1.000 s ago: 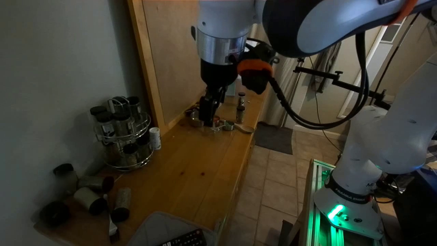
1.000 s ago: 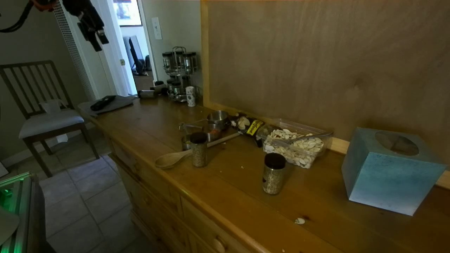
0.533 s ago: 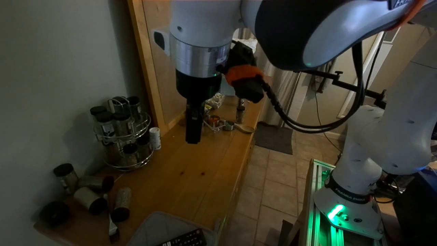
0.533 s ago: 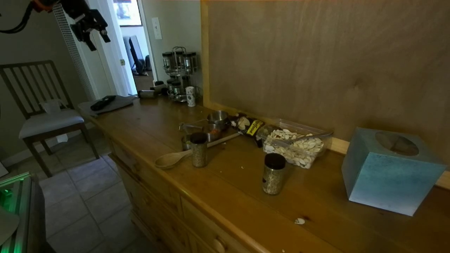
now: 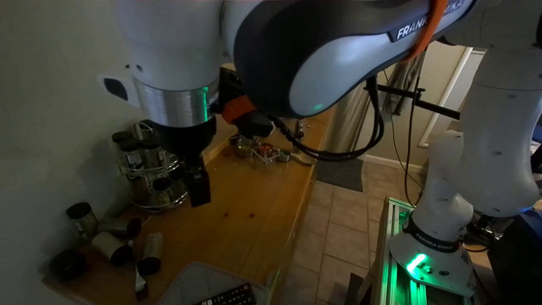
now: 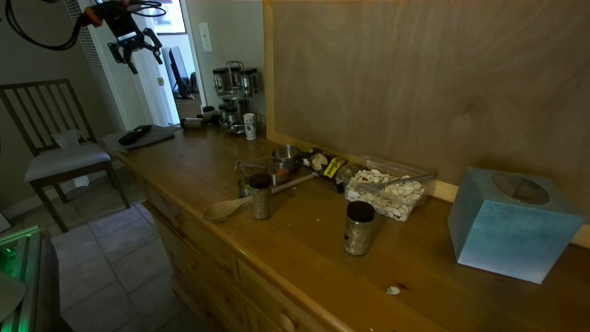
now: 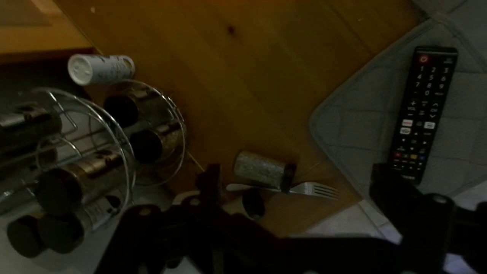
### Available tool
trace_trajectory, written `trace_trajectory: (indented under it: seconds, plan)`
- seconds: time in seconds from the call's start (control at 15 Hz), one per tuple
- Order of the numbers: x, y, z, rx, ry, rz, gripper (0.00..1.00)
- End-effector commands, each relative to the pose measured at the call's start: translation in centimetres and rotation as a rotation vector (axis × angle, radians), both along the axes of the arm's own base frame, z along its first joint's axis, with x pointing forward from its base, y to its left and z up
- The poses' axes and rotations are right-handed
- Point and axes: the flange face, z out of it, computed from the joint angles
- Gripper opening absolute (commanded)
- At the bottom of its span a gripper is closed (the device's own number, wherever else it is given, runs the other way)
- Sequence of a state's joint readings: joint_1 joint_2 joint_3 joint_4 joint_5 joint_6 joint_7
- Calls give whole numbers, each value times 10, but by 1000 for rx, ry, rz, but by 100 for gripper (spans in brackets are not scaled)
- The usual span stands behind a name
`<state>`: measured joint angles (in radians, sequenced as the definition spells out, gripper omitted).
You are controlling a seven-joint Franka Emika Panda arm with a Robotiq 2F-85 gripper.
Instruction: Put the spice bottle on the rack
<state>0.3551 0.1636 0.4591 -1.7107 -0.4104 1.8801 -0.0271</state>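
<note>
My gripper (image 7: 296, 173) is spread wide; just beside the rack (image 7: 126, 152) sits a white shaker (image 7: 101, 69); near the rack lies a spice bottle (image 7: 260, 169).

Glossy wood dresser top (image 6: 304, 249), shiny metal-wire rack (image 5: 159, 208), smooth glass jars (image 7: 95, 167), matt quilted cloth mat (image 7: 354, 133).

The room is dim, brighter through the doorway (image 6: 193, 55), beside which a grey wall (image 6: 233, 32) carries 1 switch plate (image 6: 205, 37). A framed brown panel (image 6: 392, 83) stands behind the wooden counter (image 6: 313, 263). 1 pale-seated, slat-backed chair (image 6: 69, 163) stands on the tiled floor (image 6: 106, 249), and 1 dark mat (image 5: 340, 176) lies on it.
</note>
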Motion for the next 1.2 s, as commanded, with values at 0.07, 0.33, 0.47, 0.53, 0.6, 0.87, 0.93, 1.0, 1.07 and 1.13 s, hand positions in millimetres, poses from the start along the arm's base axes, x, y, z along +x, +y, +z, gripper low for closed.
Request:
trace_trajectory:
  seconds: [0.07, 0.33, 0.47, 0.53, 0.6, 0.87, 0.93, 1.0, 1.07, 1.13]
  plan:
    - [10, 11, 0, -4, 6, 83, 100]
    - [18, 13, 3, -1, 7, 117, 100]
    - [17, 14, 4, -1, 6, 120, 100]
    - [17, 17, 0, -37, 20, 151, 100]
    - [16, 23, -6, -70, 48, 201, 100]
    - [12, 50, -32, -125, 108, 408, 100]
    - [13, 56, -40, -133, 116, 460, 100]
    - [16, 62, -49, -147, 123, 511, 100]
    - [19, 68, -57, -159, 116, 563, 100]
    - [24, 72, -68, -184, 121, 597, 100]
